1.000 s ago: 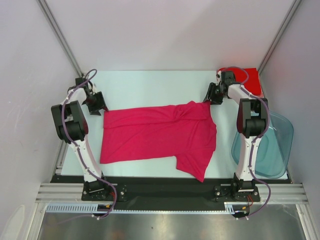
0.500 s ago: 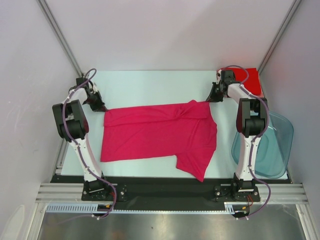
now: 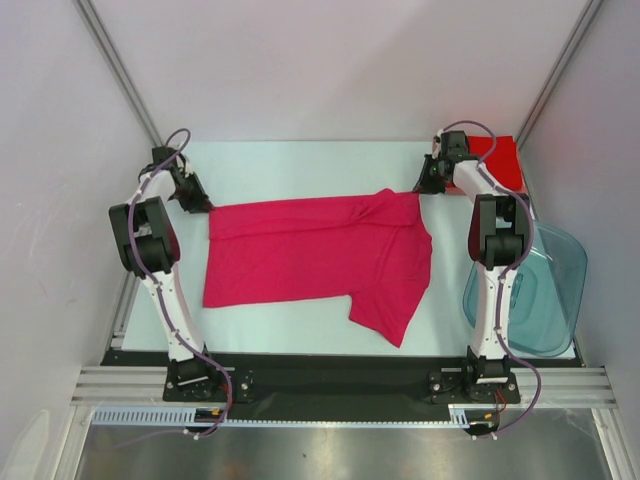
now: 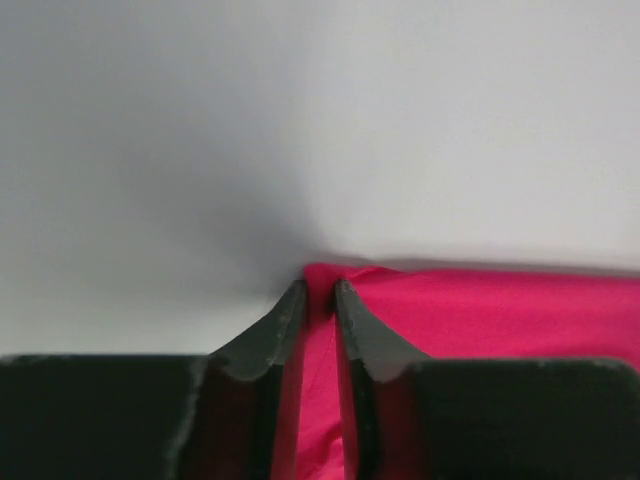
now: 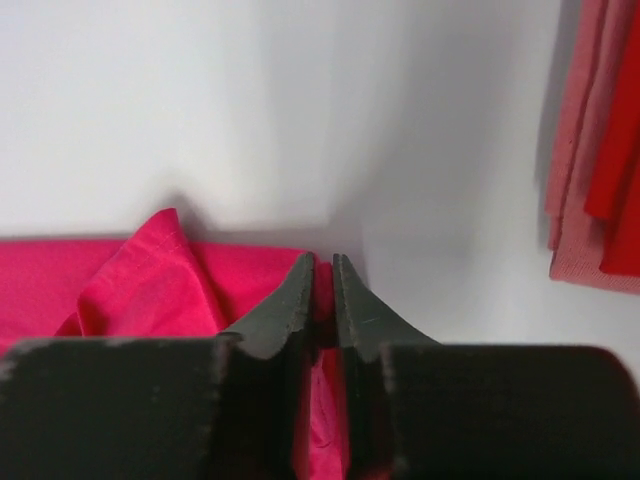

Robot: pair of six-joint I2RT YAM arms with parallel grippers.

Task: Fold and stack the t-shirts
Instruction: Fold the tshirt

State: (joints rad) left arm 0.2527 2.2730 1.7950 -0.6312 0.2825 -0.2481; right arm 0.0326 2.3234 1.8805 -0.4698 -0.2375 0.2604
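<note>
A magenta-pink t-shirt (image 3: 310, 255) lies spread across the white table, folded once, with a sleeve hanging toward the near edge. My left gripper (image 3: 203, 207) is shut on its far left corner; the left wrist view shows pink cloth (image 4: 480, 320) pinched between the black fingers (image 4: 262, 340). At the far right corner my right gripper (image 3: 422, 187) is shut on the same t-shirt (image 5: 140, 280), cloth squeezed between its fingers (image 5: 282, 305). A brighter red t-shirt (image 3: 500, 160) lies folded at the far right corner of the table, also visible as a red t-shirt edge (image 5: 600, 150).
A translucent blue-grey plastic tub (image 3: 545, 290) stands to the right of the right arm. Grey enclosure walls and slanted metal posts (image 3: 120, 70) close in the table at the back and sides. A black strip (image 3: 320, 370) runs along the near edge.
Both grippers closed on the pink t-shirt's far corners and pulled them toward the back. The shirt's far edge has shifted back and stretched straighter.
</note>
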